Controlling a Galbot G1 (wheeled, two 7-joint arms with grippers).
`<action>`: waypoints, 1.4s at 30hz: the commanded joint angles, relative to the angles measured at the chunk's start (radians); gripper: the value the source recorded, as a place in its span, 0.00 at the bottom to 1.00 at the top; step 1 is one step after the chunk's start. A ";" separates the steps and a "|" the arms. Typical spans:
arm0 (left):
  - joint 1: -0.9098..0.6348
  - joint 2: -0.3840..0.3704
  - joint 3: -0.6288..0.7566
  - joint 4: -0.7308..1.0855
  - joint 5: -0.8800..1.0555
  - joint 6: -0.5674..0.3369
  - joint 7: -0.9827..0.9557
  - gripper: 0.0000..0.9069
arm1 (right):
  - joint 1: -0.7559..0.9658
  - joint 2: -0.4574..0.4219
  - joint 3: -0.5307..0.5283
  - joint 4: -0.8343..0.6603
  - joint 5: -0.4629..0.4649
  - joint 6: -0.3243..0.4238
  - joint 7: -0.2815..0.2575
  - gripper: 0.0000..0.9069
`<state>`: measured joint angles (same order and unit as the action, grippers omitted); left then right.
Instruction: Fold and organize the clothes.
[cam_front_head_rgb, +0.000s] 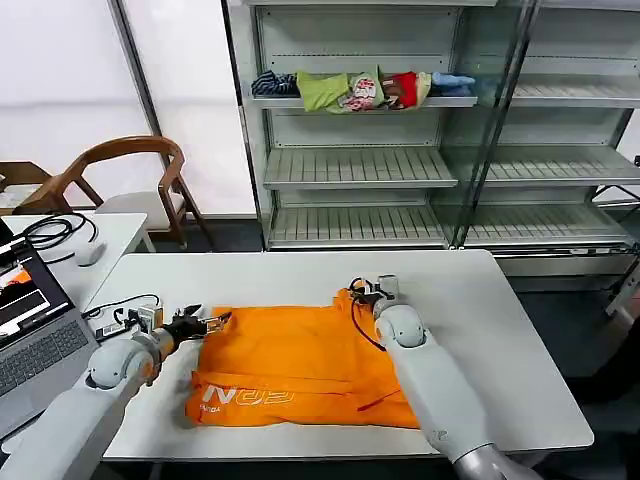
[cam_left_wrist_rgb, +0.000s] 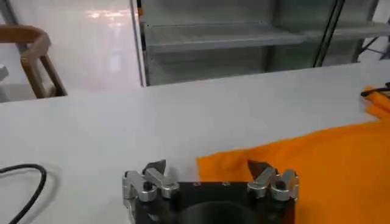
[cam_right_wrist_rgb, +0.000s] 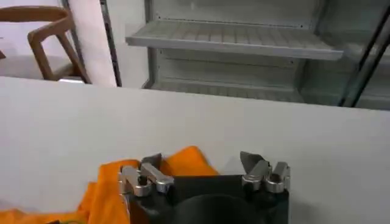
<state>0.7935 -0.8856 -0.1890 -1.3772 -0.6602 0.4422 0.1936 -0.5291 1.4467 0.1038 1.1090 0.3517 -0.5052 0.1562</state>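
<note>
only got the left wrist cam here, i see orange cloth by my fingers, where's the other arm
Observer: The right gripper sits at the far right corner of the orange shirt, fingers open.
Operator: is my left one holding anything
Observer: No. In the head view the left gripper is open at the shirt's far left corner, nothing held between its fingers.
Operator: how's the shirt lying
Observer: Spread on the white table, with white lettering showing along the near edge.
Operator: any other clothes around
Observer: A row of bundled clothes lies on a shelf behind the table.
</note>
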 joint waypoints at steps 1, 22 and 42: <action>-0.007 0.000 0.003 0.014 0.002 0.001 0.008 1.00 | 0.009 0.009 -0.003 -0.028 -0.007 0.005 -0.007 1.00; 0.011 -0.003 -0.003 -0.001 0.003 -0.001 0.017 0.01 | -0.001 0.009 0.006 -0.012 0.026 -0.022 -0.011 0.00; 0.043 -0.008 -0.035 -0.039 -0.003 -0.018 0.039 0.01 | -0.022 -0.031 -0.005 0.100 0.046 -0.017 -0.014 0.00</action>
<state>0.8336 -0.8942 -0.2208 -1.4084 -0.6634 0.4255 0.2282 -0.5559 1.4247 0.1015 1.1666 0.3962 -0.5326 0.1471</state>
